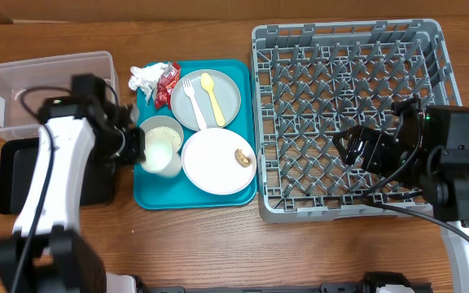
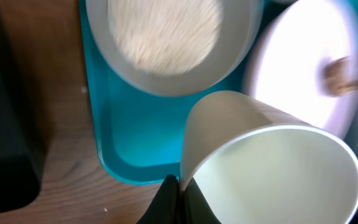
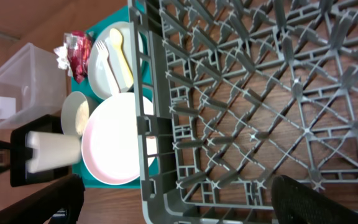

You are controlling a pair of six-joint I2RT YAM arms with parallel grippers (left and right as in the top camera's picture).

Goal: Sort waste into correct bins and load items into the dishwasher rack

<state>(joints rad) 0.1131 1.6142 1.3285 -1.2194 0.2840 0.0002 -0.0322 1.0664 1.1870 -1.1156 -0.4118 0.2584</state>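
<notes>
Grey plastic, the rack (image 1: pixel 348 89) fills the right side of the table. All its peg rows are free, so a dish can go in from above anywhere. The right gripper (image 1: pixel 357 148) hangs over the rack's front part with jaws wide apart and nothing between them; I judge it is parked there out of the way.

Next in size, the teal tray (image 1: pixel 155 195) lies just beside the rack's left wall, with almost no gap between them. At the far left is the clear tub (image 1: pixel 47 59) and, in front of it, the black tray (image 1: pixel 10 183), partly hidden under the left arm.

On the teal tray, the white-pink plate (image 1: pixel 216 161) is in front and the grey-blue plate (image 1: pixel 218 114) is behind it. The bowl (image 1: pixel 163 128), with pale grains inside, is at the tray's left edge.

The cup (image 1: pixel 159 153) is just in front of the bowl and near the white-pink plate. The left gripper (image 2: pixel 179 196) is clamped on the cup's rim, which suits such a thin wall, and the cup looks tilted. The room above is open, so it seems safest to lift first and then cross over the plates to the rack.

Fork (image 1: pixel 194 104) and spoon (image 1: pixel 210 94) lie side by side on the grey-blue plate. Napkin (image 1: pixel 143 79) and wrapper (image 1: pixel 168 81) are at the tray's back left corner. A brown morsel (image 1: pixel 243 157) lies on the white-pink plate.
</notes>
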